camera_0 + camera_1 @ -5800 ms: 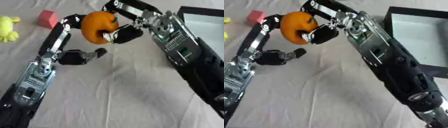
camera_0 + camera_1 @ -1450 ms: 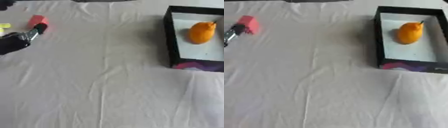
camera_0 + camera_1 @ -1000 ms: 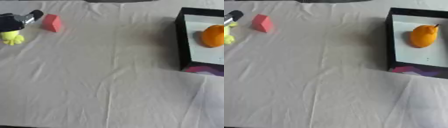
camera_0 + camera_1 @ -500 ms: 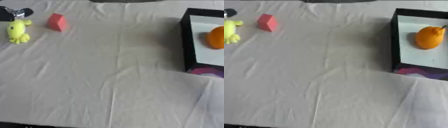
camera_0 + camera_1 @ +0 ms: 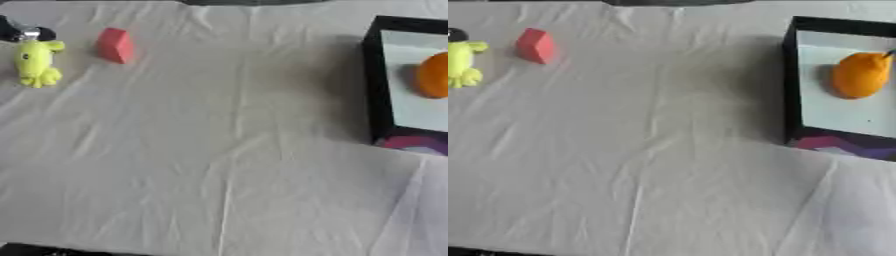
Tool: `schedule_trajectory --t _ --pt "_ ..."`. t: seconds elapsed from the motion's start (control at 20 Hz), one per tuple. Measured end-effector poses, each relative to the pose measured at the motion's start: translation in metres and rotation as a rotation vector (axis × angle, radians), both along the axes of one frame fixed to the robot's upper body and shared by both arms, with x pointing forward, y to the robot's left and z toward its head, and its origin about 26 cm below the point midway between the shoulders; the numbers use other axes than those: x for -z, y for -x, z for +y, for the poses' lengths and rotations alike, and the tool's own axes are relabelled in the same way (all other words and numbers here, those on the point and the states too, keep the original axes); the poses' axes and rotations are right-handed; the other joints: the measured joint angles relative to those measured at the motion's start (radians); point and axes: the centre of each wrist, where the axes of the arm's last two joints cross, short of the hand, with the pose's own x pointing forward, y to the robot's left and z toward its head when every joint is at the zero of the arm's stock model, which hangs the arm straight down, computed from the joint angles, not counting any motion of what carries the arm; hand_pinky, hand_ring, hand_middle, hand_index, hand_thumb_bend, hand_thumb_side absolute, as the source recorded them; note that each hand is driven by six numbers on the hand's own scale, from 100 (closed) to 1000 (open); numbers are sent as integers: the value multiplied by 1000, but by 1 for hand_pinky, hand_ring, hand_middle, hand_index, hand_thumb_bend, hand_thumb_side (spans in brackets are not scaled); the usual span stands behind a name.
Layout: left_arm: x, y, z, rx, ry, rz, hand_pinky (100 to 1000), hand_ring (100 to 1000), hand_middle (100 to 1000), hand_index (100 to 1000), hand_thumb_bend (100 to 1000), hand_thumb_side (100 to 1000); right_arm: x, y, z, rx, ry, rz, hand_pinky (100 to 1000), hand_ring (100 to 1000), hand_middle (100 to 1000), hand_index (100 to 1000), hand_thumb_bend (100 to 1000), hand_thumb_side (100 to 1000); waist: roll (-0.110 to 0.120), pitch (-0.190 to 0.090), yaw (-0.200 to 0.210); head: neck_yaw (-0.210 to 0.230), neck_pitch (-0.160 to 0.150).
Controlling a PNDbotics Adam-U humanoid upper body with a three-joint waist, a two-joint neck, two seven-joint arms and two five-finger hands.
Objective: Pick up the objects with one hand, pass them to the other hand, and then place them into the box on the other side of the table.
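The yellow toy (image 5: 37, 62) is seen lying on the cloth-covered desk (image 5: 227, 150), touching or just under the tip of the left hand (image 5: 19, 31), of which only a dark part shows at the upper left edge; whether its fingers are open or curled cannot be told. Just beside the toy, on the side away from the hand, a red block (image 5: 115, 45) lies. Well apart from the hand, across the desk, the black box (image 5: 791, 80) is placed, and an orange fruit (image 5: 859, 75) is already held inside it. The right hand is not shown in either view. The step in hand is judged to be the pickup of the yellow toy. It would be done well if the fingers were closed around the toy's body rather than a limb, the red block were left undisturbed, and the toy were lifted clear of the cloth before being passed across.
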Motion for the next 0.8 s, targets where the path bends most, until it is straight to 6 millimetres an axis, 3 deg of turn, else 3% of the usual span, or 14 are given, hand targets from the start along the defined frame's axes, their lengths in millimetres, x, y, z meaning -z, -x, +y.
schedule_trajectory --t 0.2,0.8 --pt "7 -10 10 -70 20 58 832 812 753 854 828 469 -2 0 1 0 5 -7 934 825 828 894 346 532 3 0 -16 8 -2" --pt "33 -22 27 -292 82 109 839 824 755 837 889 511 -1 -2 2 3 13 -3 933 821 823 891 346 538 5 4 -36 37 -9"
